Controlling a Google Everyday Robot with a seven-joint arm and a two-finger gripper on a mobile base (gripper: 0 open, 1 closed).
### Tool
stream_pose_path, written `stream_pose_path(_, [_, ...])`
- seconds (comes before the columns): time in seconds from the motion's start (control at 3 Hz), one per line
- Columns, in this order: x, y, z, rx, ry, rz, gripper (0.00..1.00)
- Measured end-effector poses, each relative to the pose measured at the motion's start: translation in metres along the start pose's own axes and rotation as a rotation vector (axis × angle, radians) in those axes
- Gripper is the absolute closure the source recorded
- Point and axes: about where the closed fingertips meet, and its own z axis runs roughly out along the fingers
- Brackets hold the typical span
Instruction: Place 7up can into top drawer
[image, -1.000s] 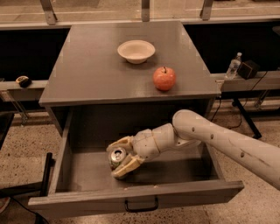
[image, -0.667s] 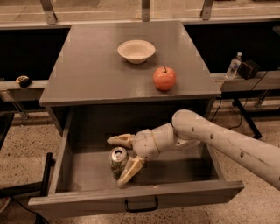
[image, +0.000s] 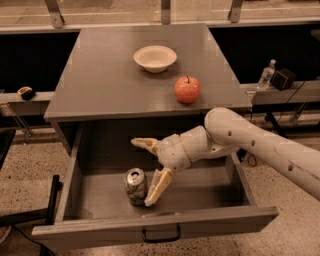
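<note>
The 7up can (image: 135, 186) stands upright on the flat bottom of the open top drawer (image: 200, 192), left of centre, its silver top showing. My gripper (image: 147, 170) is open inside the drawer, just right of and above the can. One finger (image: 159, 186) hangs beside the can's right side and the other finger (image: 144, 144) points up and to the left. The can is free of the fingers. The drawer's front panel with its black handle (image: 161, 234) is at the bottom of the view.
On the grey cabinet top (image: 100, 85) sit a white bowl (image: 155, 58) at the back and a red apple (image: 187, 89) near the front right edge. A small bottle (image: 267, 75) and a dark box (image: 283, 78) stand on a ledge at the right.
My gripper has opened and let go of the can, which now stands on the drawer bottom. The gripper has lifted and drawn slightly right of the can.
</note>
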Motion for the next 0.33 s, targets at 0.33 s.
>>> stream_pose_path(0.33, [-0.0023,0.0002,-0.0003,-0.001,0.003,-0.004,0.00])
